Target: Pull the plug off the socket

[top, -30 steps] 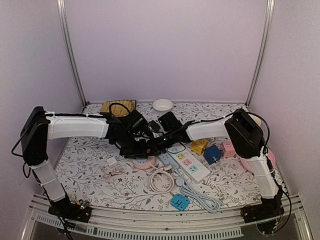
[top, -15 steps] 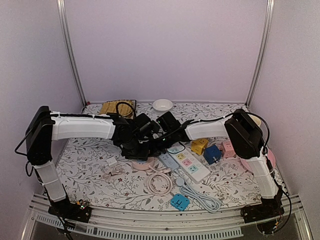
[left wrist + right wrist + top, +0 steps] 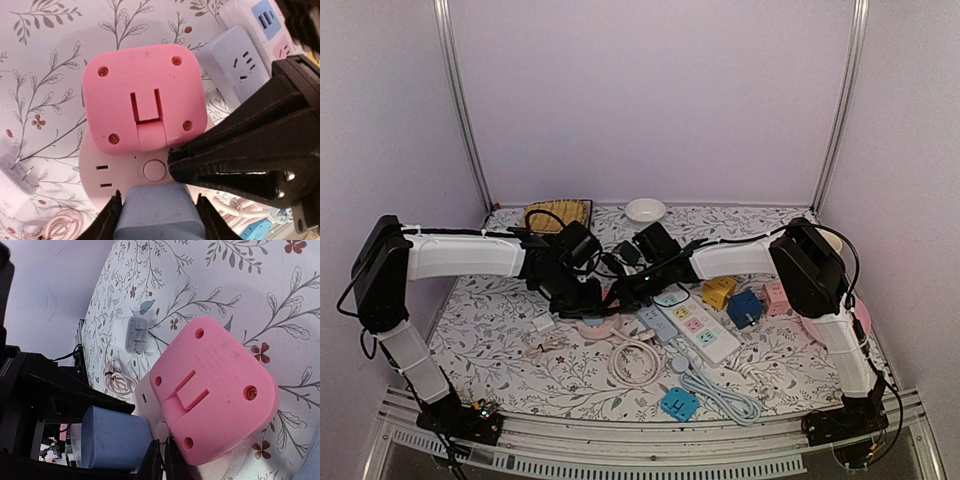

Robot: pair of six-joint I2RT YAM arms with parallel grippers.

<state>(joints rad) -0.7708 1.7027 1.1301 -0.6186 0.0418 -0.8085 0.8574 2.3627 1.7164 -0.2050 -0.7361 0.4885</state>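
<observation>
A blue-grey plug sits at the lower edge of a pale round socket, which also carries a pink square adapter. My left gripper is shut on the blue-grey plug, one finger on each side. My right gripper is shut, its tips pressed on the round socket beside the pink adapter and the plug. The plug's prongs are hidden. In the top view both grippers meet mid-table, left gripper, right gripper.
A lilac power strip lies close on the right, and a white strip with coloured sockets beside it. A coiled cable, a white charger, a cyan adapter, and yellow, blue and pink cubes lie around.
The left arm swung slightly right half a second ago and has now drawn back to the left. The right arm has stayed nearly still at the socket.
</observation>
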